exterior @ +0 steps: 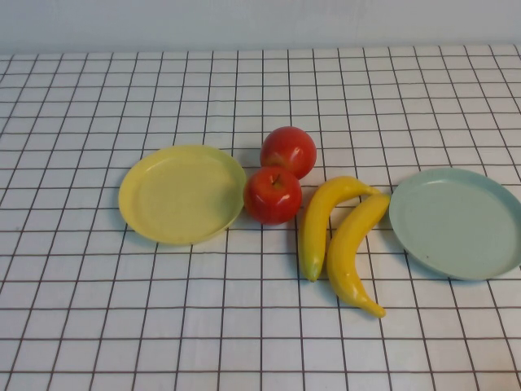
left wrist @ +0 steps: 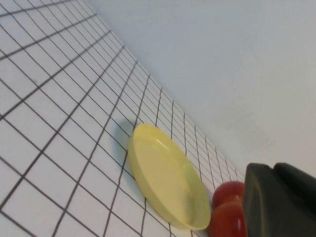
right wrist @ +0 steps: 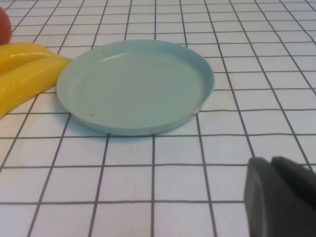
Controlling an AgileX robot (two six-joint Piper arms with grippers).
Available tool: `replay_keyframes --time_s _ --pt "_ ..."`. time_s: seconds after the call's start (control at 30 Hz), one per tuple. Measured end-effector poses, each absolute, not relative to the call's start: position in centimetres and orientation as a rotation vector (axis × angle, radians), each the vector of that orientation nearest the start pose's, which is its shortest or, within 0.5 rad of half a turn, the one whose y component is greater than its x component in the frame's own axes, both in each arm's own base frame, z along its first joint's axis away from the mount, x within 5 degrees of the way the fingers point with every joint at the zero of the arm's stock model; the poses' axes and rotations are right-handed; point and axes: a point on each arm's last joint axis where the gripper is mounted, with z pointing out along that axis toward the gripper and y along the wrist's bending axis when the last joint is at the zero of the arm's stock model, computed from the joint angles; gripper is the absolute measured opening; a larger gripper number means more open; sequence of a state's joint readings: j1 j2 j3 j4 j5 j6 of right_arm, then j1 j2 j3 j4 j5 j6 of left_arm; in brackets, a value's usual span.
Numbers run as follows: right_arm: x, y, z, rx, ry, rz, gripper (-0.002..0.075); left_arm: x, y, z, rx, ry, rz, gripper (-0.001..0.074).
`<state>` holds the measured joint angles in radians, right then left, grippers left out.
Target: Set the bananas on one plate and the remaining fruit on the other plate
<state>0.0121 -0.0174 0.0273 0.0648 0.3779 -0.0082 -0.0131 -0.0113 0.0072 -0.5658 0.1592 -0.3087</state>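
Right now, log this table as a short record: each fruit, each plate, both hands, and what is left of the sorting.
yellow plate: round pale yellow shallow plate, bare, robot's left
teal plate: round pale blue-green shallow plate, bare, robot's right
apples: two shiny red apples on the cloth beside the yellow plate
bananas: two glossy yellow bananas side by side on the cloth, beside the teal plate
left hand: shut, holds nothing, near the yellow plate
right hand: shut, holds nothing, near the teal plate
sorting: no fruit on a plate yet

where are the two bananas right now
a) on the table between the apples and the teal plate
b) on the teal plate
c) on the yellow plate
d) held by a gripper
a: both bananas lie on the table, between the apples and the teal plate.
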Motion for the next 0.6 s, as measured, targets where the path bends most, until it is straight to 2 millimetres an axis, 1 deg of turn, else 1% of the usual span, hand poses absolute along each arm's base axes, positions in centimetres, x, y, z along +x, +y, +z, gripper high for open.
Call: replay_keyframes --time_s 0.03,0.1,0.17,0.2,0.27,0.3,0.37,0.5,0.6 --pt "5.2 0.3 17.1 0.021 1.871 0.067 -0.0016 5.4 -1.1 20.6 -0.578 1.566 -0.725 -0.0004" --pt "5.2 0.3 17.1 0.021 1.871 0.067 -0.0016 4.8 -1.4 22.9 -0.409 1.595 -0.636 -0.0004" --pt "5.2 0.3 17.1 0.021 1.871 0.067 -0.0016 4.2 -1.6 25.4 -0.224 1.617 -0.498 -0.0002" --pt "5.2 0.3 17.1 0.021 1.871 0.067 -0.0016 4.2 -1.7 26.3 -0.163 1.634 -0.446 0.0006" --pt "5.2 0.3 17.1 0.021 1.871 0.067 -0.0016 4.5 -1.8 28.1 -0.034 1.708 -0.335 0.0048" --pt "5.2 0.3 17.1 0.021 1.871 0.067 -0.0016 4.8 -1.8 28.6 0.013 1.748 -0.294 0.0076" --pt "5.2 0.3 17.1 0.021 1.871 0.067 -0.0016 6.0 -1.9 29.7 0.117 1.855 -0.228 0.0165" --pt "5.2 0.3 17.1 0.021 1.871 0.067 -0.0016 9.0 -2.3 31.1 0.315 2.048 -0.166 0.0336" --pt "5.2 0.3 17.1 0.021 1.871 0.067 -0.0016 11.6 -2.6 32.1 0.471 2.14 -0.139 0.0387"
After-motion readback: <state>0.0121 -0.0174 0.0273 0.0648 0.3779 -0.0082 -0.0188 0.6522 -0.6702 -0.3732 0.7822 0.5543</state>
